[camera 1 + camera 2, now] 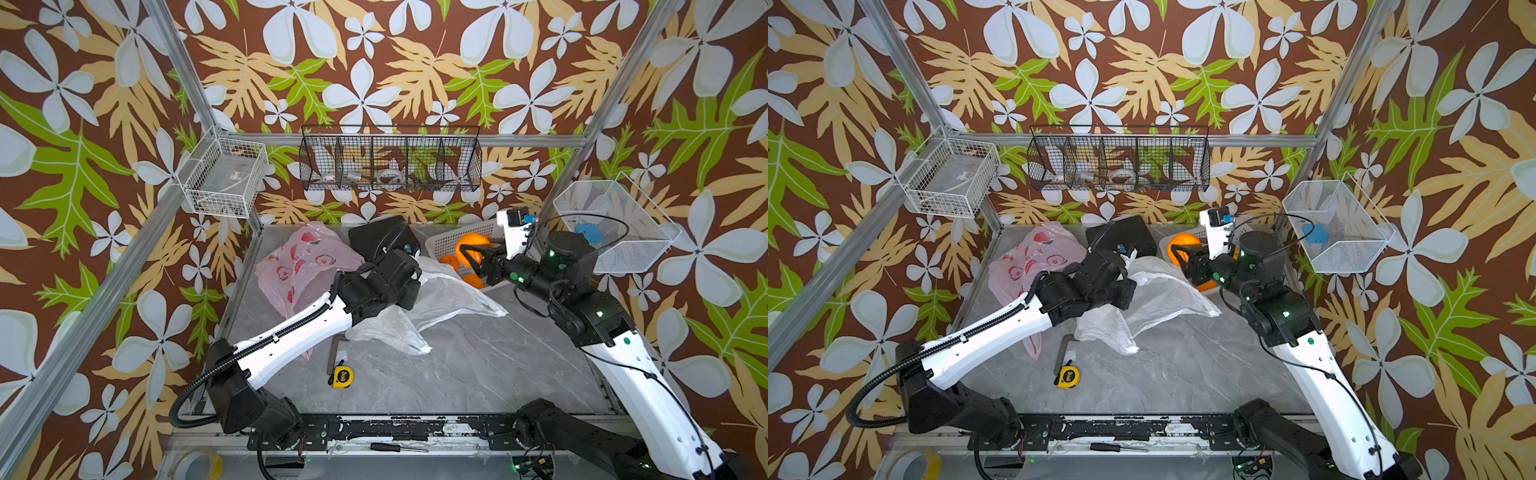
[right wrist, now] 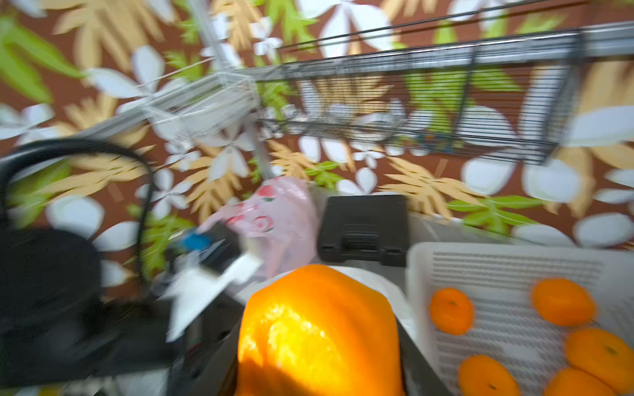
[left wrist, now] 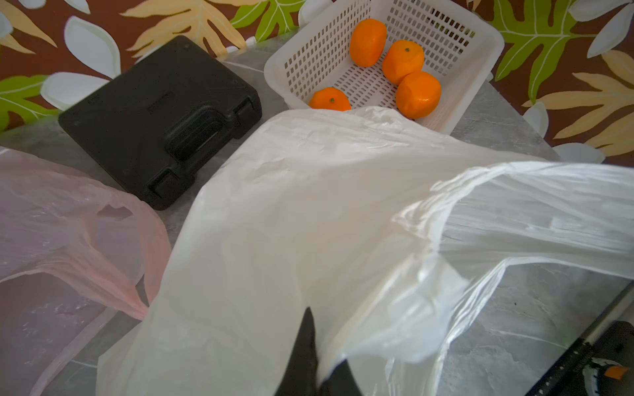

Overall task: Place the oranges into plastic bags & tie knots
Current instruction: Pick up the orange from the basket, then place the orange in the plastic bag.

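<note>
An orange (image 1: 471,240) sits in the right gripper (image 1: 468,252), the black fingers clamped on either side of it. It is held up over the near rim of the white perforated basket (image 1: 441,245) at the back right of the desk (image 1: 457,365). The right wrist view is smeared with blur, but the fruit fills the lower middle of it, and five more oranges (image 2: 451,310) lie on the basket floor beside it. In both top views only a couple of these show past the arm.

Just in front of the basket lies the white bag (image 1: 449,299), thin and crinkled. It is spread across the middle of the desk, with one edge up against the basket's wall. The left gripper (image 3: 317,370) has its dark fingers pressed together on a gathered fold of that bag. From the left wrist view the film billows away from the pinch, and one handle strip (image 3: 535,212) stretches off loose to the side.

The pink bag (image 1: 303,257), printed with red fruit, lies crumpled toward the back left, and the left arm crosses over its near part. Between it and the basket, against the back wall, rests a black case (image 1: 382,237), closed and lying flat.

Nearer the front, well apart from the bags, a yellow tape measure (image 1: 343,377) sits on the grey marbled surface. A screwdriver (image 1: 390,447) lies on the rail by the arm bases.
</note>
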Robot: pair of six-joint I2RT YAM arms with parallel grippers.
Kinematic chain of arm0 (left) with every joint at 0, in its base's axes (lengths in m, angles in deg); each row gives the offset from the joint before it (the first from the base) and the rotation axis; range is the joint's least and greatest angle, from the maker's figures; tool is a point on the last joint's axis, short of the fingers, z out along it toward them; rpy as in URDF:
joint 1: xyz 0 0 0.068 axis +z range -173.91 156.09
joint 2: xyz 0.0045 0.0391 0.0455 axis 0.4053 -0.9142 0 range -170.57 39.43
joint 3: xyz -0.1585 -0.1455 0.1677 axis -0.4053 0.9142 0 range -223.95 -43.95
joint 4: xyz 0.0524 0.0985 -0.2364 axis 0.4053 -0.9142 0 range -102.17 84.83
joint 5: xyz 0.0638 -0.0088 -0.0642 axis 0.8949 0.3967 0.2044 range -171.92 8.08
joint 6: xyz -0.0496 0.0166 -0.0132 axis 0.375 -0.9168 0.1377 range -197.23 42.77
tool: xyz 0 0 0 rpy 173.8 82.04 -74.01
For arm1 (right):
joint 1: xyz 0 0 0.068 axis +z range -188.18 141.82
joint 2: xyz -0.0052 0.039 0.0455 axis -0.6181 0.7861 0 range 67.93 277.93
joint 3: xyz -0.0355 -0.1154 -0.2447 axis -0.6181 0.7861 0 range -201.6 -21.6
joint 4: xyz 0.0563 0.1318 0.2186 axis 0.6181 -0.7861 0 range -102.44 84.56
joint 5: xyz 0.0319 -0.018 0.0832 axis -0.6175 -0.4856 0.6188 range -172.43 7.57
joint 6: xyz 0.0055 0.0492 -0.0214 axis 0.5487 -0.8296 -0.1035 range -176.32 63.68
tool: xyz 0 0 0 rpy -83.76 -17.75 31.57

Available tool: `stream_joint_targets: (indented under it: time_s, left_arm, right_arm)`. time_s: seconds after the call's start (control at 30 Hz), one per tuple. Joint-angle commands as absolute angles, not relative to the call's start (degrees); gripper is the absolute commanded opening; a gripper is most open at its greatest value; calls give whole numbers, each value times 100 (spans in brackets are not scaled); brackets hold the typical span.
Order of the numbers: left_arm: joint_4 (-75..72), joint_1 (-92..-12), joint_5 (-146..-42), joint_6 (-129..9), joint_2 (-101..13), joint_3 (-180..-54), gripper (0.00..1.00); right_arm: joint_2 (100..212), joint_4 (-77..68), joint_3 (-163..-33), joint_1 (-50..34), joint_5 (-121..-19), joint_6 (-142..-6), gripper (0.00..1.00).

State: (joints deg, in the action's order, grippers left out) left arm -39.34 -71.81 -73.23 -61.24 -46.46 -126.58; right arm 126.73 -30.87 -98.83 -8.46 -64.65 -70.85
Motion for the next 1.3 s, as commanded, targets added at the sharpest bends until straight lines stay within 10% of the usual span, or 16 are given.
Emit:
stream_joint_targets:
  time_s: [0.0,0.23,0.73,0.97,1.27]
  left_arm:
    - [-3814,-6852,-8405,-6062,-4656,-12650,6]
    - [-3400,-6322,-9155,-6134,-4534,-12371,5]
    - [-3130,-5947,-9909,-6016,-4609,-12384,5]
    - [-3030,-5739,-9893,-5916,-4596,-12318,4]
    - [-2901,-5578,-9975,-5934,-4776,-12296,3]
  right_arm:
    - [12700,-3323,-9984,94,-6839,-7025,19]
    - [13376,-3659,-9838,788,-9048,-7893,14]
    - [15241,-2182,-9287,785,-9193,-8872,18]
    - [15350,-2184,-9413,790,-9016,-8691,90]
    - [13614,-2383,-9392,781,-9319,-7496,94]
